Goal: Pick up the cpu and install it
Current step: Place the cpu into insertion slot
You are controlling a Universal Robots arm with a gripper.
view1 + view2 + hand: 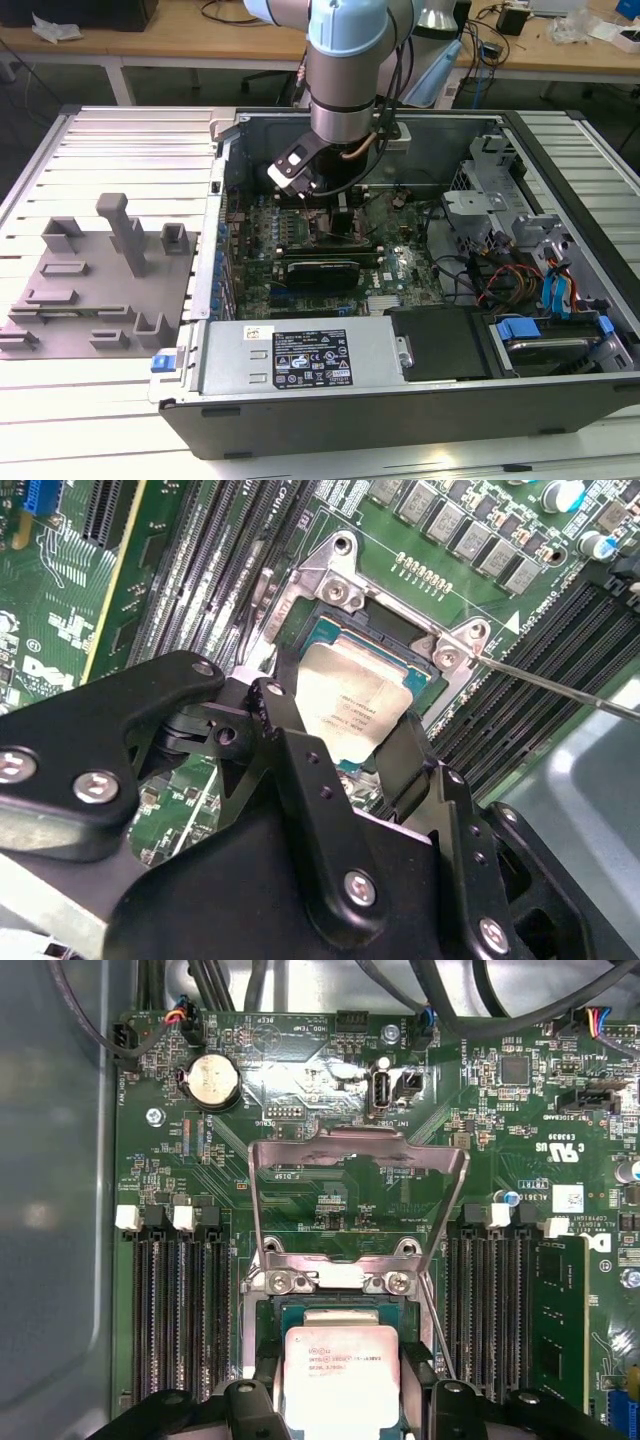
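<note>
Hand [345,730]: closed down to the width of the cpu [365,695]. One black finger [290,750] lies against each of two opposite edges, so I have hold of it. The silver top faces up and is bare between the fingers. In the first wrist view the cpu [340,1380] lies square between the same fingers [445,1405].

Cpu position: directly over the open socket [330,1310] and level with its frame. I cannot tell if it is fully seated or a touch above.

Just beyond: the metal load plate [355,1150] is flipped up and back, clear of the socket. The thin lever [560,685] is swung out to one side. Banks of memory slots [180,1310] flank the socket. Past the plate, a coin battery [211,1080] sits on the green motherboard [330,1205].

Arm [345,70]: comes straight down from the upper middle of the exterior view into the open computer case [400,420], wrist vertical above the board. A black graphics card [322,270] lies nearer the camera than my wrist.

Farther off, at the exterior view's left, grey fixture blocks [110,270] stand on the slatted worktop [60,420], right beside the case.
</note>
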